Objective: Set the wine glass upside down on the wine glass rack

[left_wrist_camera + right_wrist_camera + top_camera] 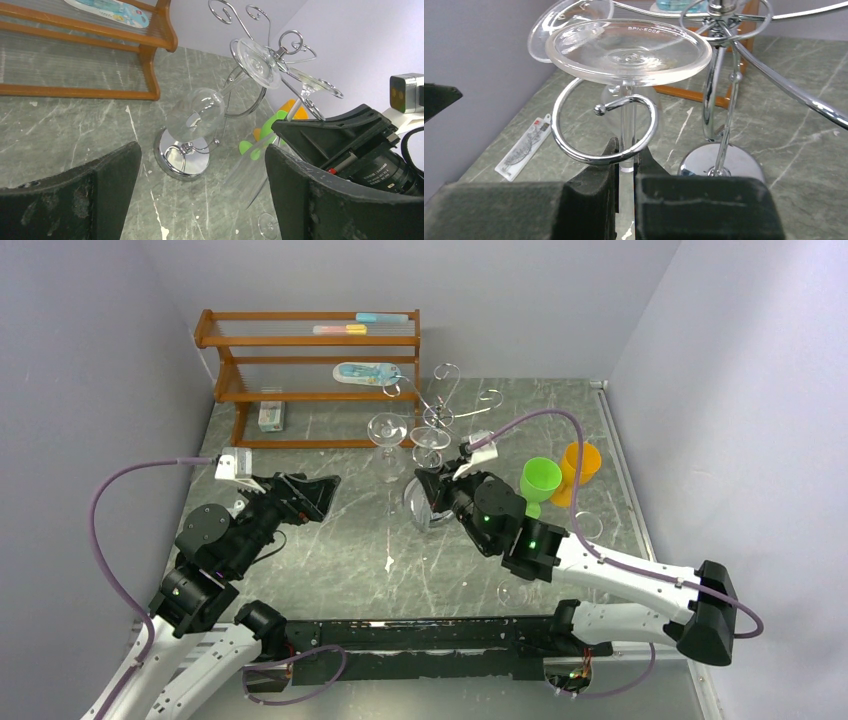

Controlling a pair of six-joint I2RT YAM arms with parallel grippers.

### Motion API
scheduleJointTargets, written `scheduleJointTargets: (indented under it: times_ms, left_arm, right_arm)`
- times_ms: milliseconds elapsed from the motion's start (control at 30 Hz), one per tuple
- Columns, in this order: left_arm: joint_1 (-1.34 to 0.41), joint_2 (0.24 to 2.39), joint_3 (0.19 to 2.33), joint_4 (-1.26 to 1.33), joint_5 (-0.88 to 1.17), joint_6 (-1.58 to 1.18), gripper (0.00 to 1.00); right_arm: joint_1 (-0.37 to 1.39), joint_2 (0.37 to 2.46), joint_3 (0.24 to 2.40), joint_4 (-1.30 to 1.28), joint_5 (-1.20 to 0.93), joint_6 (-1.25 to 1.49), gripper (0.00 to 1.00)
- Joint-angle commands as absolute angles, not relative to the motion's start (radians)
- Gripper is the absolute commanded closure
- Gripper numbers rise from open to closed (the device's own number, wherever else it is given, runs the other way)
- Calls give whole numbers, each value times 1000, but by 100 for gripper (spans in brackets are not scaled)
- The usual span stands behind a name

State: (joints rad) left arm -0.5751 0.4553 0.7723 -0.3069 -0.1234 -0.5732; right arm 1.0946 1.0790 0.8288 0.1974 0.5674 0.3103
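1. Your right tool [626, 162] is clamped narrowly on the stem of the wine glass [629, 50]. It holds the glass inverted, with the foot on top and the bowl below the fingers.
2. The stem is still behind one curled loop [574, 150] of the wine glass rack [721, 167]. The foot sits just above the wire and does not appear to rest on it yet, so treat the glass as carried, not hung.
3. Draw it toward yourself into the loop, then lower it straight down with the stem vertical. Keep the stem toward the closed back of the curl, away from the ball-tipped end [598, 109], where it could slip out sideways.
4. Let go only once the foot looks seated evenly on the wire all round. A tilted foot probably means the stem is pressing against one side of the loop, so re-centre before you open.
5. Open the tool slowly, then draw back low and toward yourself, so the fingers do not catch the loop and rock the stand on its round base.
6. Mind the second glass [566, 20] hanging just beside this one. Its foot edge is very near, so any sideways drift risks a knock.
7. Your left tool [202, 167] is spread fully wide and holds nothing. It hangs above the tabletop [75, 125], apart from the rack, and is best left where it is.
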Motion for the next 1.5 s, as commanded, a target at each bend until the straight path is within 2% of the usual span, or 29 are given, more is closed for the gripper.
scheduleJointTargets:
  times_ms: [0,233,433,767,1200,1300,1467]
  left_arm:
    - [-577,449,787,-330,-145,-579,3]
    - [-576,448,781,-334,-148,-584,3]
    - [-576,449,773,-326,-142,-588,3]
    - [-577,451,763,-322,-149,-596,3]
    - [-577,470,767,-325,-137,-598,3]
    - [-576,472,766,-324,-134,-602,3]
    - [-577,474,768,-316,-135,-596,3]
  right_arm:
    - [1080,1070,845,260,487,275,100]
    - [1058,1030,799,306,359,235,100]
    - [1057,983,731,357,337,213,100]
    - [1057,917,645,400,391,212,100]
    - [1058,947,631,349,439,235,100]
    - [1057,956,635,332,438,243,96]
    - [1057,969,640,315,400,247,78]
